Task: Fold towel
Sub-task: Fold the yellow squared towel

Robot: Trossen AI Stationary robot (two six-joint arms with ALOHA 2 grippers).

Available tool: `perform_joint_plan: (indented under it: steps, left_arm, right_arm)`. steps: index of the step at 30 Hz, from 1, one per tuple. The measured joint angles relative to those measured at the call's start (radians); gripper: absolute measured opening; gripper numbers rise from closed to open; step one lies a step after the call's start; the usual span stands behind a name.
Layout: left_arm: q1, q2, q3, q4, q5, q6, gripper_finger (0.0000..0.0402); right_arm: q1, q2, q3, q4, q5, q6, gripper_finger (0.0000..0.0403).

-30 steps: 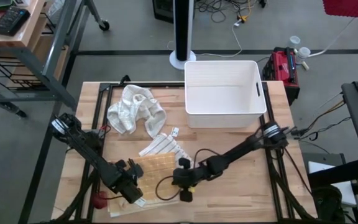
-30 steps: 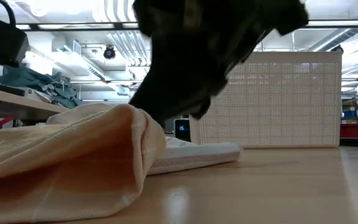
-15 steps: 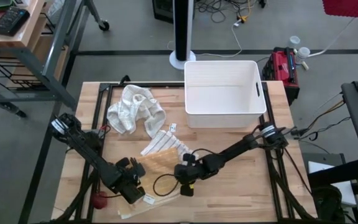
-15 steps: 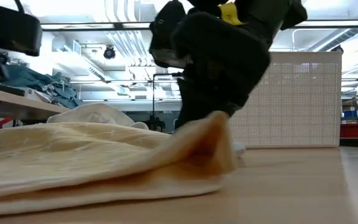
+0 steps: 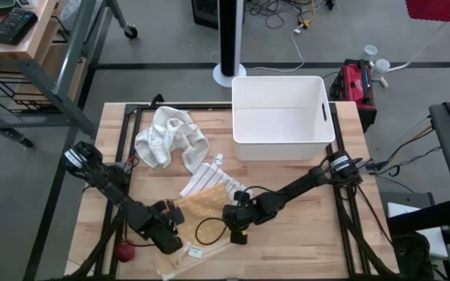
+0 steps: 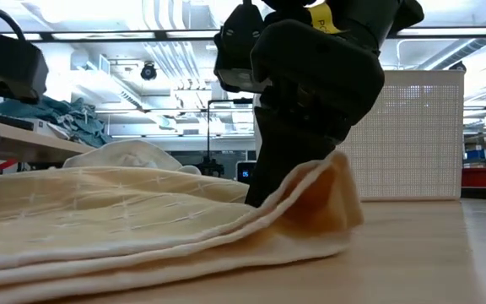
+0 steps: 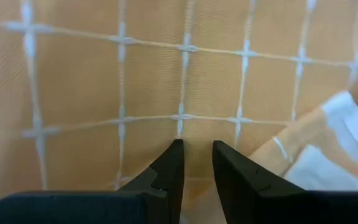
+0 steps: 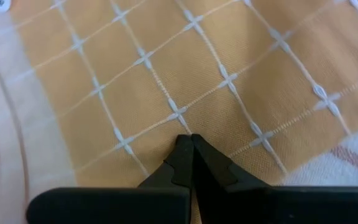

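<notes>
Centrally, near the table's [image 5: 303, 242] front edge, lies the yellow checked towel [image 5: 198, 215], partly doubled over. Right gripper [image 5: 237, 226], fingers fully closed, pinches the towel's raised fold. Left gripper [image 5: 166, 232], fingers narrowly apart, sits on the towel's front-left part. Striped cloth [image 5: 205, 178] adjoins behind; crumpled white cloth [image 5: 169, 136] and white bin [image 5: 281, 117] occupy the far side.
</notes>
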Motion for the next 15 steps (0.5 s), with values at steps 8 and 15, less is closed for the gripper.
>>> perform_joint_plan:
  steps: [8,15]
  left_arm:
    - [-0.023,0.000,0.055,0.026,0.066,0.014,0.0076]
    - [-0.027,-0.001,0.069,0.149,0.149,-0.011,0.0076]
  right_arm:
    - [-0.007,-0.001,0.000,0.000,0.003,0.053,0.0000]
    - [-0.020,0.002,0.000,-0.003,0.034,0.064,0.0000]
